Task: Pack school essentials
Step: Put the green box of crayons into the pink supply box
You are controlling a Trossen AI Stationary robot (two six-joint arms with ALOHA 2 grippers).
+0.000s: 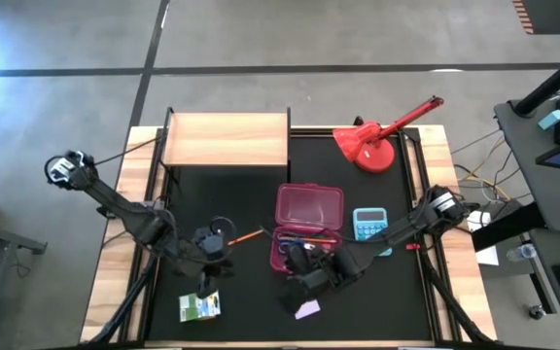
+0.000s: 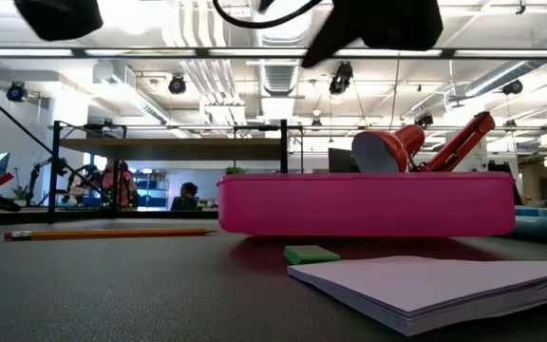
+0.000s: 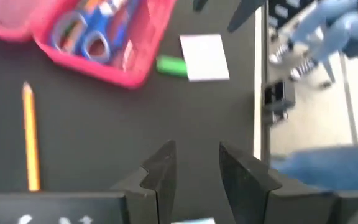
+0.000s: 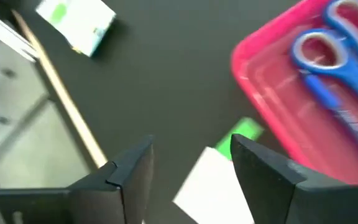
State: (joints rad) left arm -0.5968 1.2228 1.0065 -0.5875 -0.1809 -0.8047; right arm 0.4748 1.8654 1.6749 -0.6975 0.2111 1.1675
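1. Pink plastic, the pencil case (image 1: pixel 308 226) lies open at the centre of the black mat in the high view; the blue-handled scissors (image 4: pixel 328 59) are already inside it, with some pens which I cannot tell apart.
2. The right gripper (image 1: pixel 304 282) hangs low centre in the high view, just below the case; its fingers (image 4: pixel 132 177) stand wide apart and hold nothing.
3. The lilac sticky-note pad (image 1: pixel 307 309) lies directly under and slightly in front of these fingers; in the right wrist view its corner shows in the gap between them; the small green eraser (image 4: pixel 246 132) lies just beyond, between the pad and the case wall.
4. I judge that the pad or the eraser is the next thing to take; the right arm is clearly the nearer one.
5. The left gripper (image 1: pixel 210 251) hovers left of centre; its fingers (image 3: pixel 163 171) are partly open and empty.
6. The orange pencil (image 1: pixel 246 236) lies just beside it, long axis pointing toward the case; the green-and-white box (image 1: pixel 199 307) is lower left.
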